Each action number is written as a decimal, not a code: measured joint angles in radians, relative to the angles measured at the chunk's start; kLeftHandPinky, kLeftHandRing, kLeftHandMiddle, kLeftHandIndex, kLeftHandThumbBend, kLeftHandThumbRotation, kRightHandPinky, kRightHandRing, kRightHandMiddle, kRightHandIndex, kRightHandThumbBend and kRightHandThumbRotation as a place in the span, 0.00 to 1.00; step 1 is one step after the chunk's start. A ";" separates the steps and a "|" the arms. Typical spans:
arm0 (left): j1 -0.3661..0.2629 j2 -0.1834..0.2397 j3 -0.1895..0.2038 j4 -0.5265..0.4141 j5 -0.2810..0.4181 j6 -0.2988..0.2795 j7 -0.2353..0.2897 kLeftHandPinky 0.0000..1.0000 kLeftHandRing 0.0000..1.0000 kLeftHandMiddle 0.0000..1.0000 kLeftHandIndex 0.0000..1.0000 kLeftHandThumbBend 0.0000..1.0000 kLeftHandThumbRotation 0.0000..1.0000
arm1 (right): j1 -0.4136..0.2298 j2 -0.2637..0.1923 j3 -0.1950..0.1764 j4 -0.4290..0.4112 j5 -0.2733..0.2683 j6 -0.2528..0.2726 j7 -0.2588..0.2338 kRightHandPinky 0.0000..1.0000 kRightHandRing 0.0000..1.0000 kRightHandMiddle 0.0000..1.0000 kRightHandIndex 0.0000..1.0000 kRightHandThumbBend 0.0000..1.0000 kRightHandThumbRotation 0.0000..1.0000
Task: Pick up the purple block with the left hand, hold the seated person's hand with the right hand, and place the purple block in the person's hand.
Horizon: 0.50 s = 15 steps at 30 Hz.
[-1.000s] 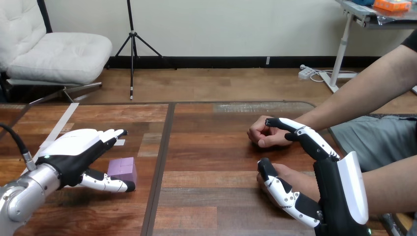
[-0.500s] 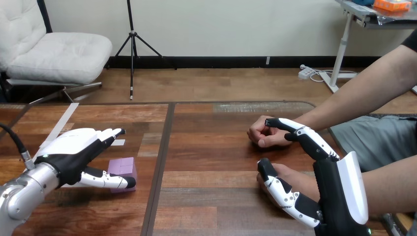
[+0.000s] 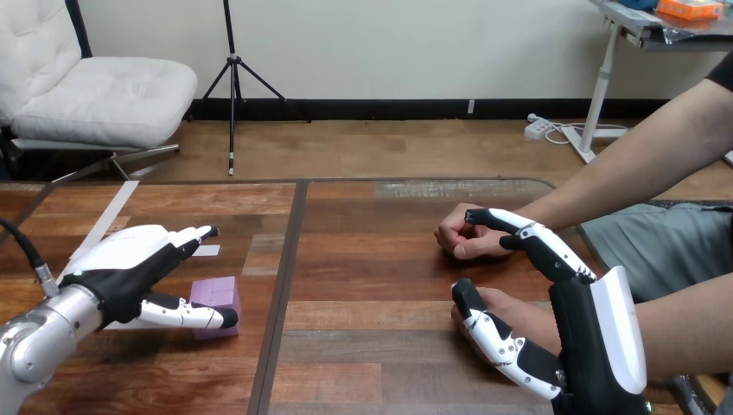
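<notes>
The purple block (image 3: 218, 292) lies on the wooden table (image 3: 372, 268) at the left. My left hand (image 3: 121, 264) is around it and open: straight fingers reach past its far side and the thumb lies along its near side, close to or touching it. My right hand (image 3: 596, 337) is open at the right, fingers bent and pointing left. The person's near hand (image 3: 512, 308) rests on the table between my thumb and fingers, with the thumb lying across its front. The person's far hand (image 3: 456, 238) is a loose fist just beyond my fingertips.
A strip of white tape (image 3: 104, 220) runs along the table's left part, and a small white piece (image 3: 207, 251) lies by my left fingertips. A dark seam (image 3: 285, 285) splits the tabletop. The person's forearms come in from the right edge.
My left hand has drifted slightly left and its thumb has drawn nearer the block's near side. The block, my right hand and the person's hands have stayed put.
</notes>
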 measured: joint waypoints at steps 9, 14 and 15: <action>-0.029 -0.014 -0.003 0.054 -0.017 -0.030 -0.011 0.91 0.96 0.96 0.96 0.84 0.62 | 0.000 0.000 0.000 -0.001 -0.001 0.007 0.000 0.70 0.77 0.77 0.74 0.41 0.48; -0.042 -0.024 -0.003 0.078 -0.023 -0.048 -0.016 0.89 0.94 0.95 0.95 0.85 0.62 | 0.000 -0.001 0.000 -0.002 -0.002 0.007 0.000 0.70 0.77 0.77 0.74 0.40 0.48; -0.044 -0.026 -0.003 0.082 -0.024 -0.051 -0.017 0.89 0.94 0.95 0.95 0.85 0.62 | 0.000 -0.001 0.000 -0.002 -0.002 0.007 0.000 0.70 0.77 0.77 0.74 0.40 0.48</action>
